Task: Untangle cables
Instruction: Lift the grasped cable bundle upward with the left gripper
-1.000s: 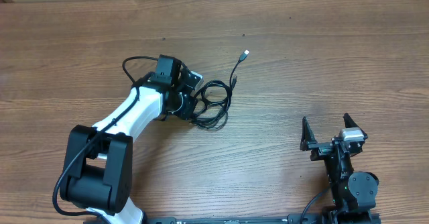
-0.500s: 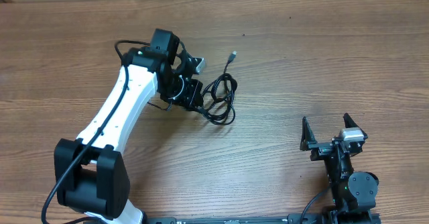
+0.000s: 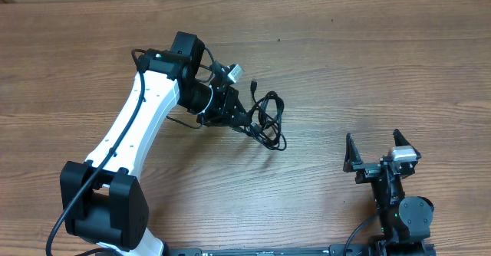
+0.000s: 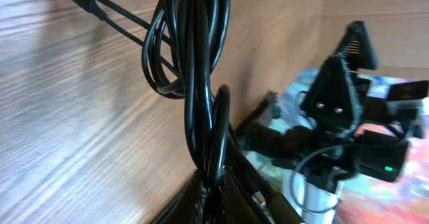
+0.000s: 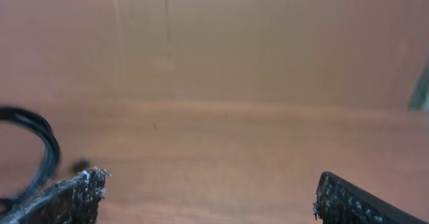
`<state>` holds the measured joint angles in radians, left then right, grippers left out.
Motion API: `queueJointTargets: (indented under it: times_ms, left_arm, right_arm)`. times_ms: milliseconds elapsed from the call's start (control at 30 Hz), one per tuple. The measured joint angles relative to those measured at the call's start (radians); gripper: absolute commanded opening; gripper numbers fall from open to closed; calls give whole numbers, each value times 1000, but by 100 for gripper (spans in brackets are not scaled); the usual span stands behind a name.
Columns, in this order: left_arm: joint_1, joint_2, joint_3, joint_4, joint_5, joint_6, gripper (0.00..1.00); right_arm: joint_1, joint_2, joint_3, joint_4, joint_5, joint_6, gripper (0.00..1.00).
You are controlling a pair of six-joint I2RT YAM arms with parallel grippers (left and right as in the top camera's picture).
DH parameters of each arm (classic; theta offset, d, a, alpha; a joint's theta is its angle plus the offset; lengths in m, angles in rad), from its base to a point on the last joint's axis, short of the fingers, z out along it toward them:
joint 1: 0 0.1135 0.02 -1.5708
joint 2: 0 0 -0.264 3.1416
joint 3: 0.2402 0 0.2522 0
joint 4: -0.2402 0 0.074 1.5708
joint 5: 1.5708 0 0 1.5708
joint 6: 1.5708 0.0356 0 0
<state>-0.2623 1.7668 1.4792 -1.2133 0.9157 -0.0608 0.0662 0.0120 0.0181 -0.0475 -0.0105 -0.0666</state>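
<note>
The left gripper clenches the cables (a tangled black bundle). The right gripper sits well apart, fingers spread wide.

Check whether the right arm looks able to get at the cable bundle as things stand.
Probably yes. The right claw stands open, with only bare table between it and the cables, which the left claw holds pinched. Nothing blocks the path, though whether it can stretch that far is uncertain.
</note>
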Motion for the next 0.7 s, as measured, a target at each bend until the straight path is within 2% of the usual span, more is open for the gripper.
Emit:
queueJointTargets:
  times_ms: [100,200,400,533,700]
  left_arm:
    - [0,0,0,-2,31,13,4]
    - [0,0,0,-2,47,56,4]
    - [2,0,0,2,59,215,4]
    - [2,0,1,34,61,327,4]
    - [2,0,1,123,105,392,4]
  right_arm:
    - [0,0,0,77,-51,77,100]
    - [0,-1,9,63,-139,207,100]
    - [0,-1,179,-178,-343,481,100]
    - [0,5,309,-358,-446,554,100]
    - [0,60,418,-454,-565,644,100]
